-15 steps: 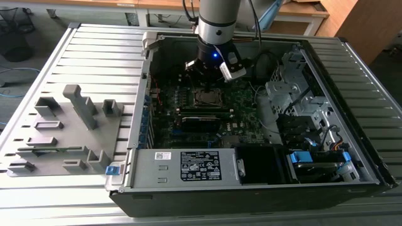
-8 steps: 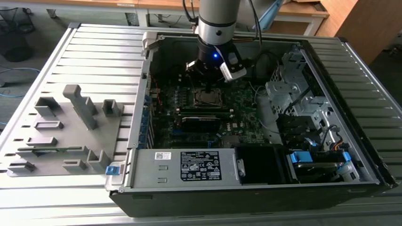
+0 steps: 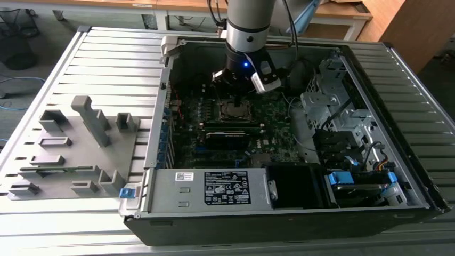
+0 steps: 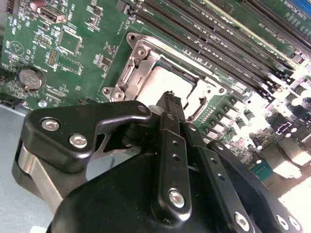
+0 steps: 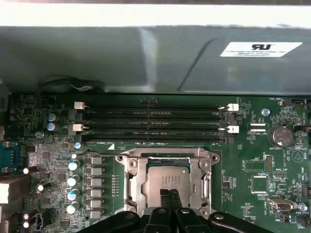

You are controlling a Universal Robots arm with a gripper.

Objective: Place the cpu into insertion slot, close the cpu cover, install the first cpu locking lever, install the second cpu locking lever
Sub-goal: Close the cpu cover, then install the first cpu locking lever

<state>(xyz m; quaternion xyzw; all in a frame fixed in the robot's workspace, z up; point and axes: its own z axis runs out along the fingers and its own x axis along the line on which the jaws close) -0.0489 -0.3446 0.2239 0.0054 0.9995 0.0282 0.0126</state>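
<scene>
cpu [image 5: 165, 178] lies framed by the flat cpu cover [image 5: 138, 180], directly under the closed, empty pincer [image 5: 169, 198].

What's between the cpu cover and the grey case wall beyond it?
In the first wrist view, a bank of long black memory slots runs across the green motherboard between the cpu cover and the grey case wall.

Room light falls on the counter [image 3: 106, 58]; the computer case [image 3: 192, 69] lies in shadow inside, a blue light [image 3: 246, 65] glowing on the arm [image 3: 248, 21]. In the second wrist view glare whitens the chip [image 4: 167, 83] and one corner of the circuit board [image 4: 82, 63].
</scene>
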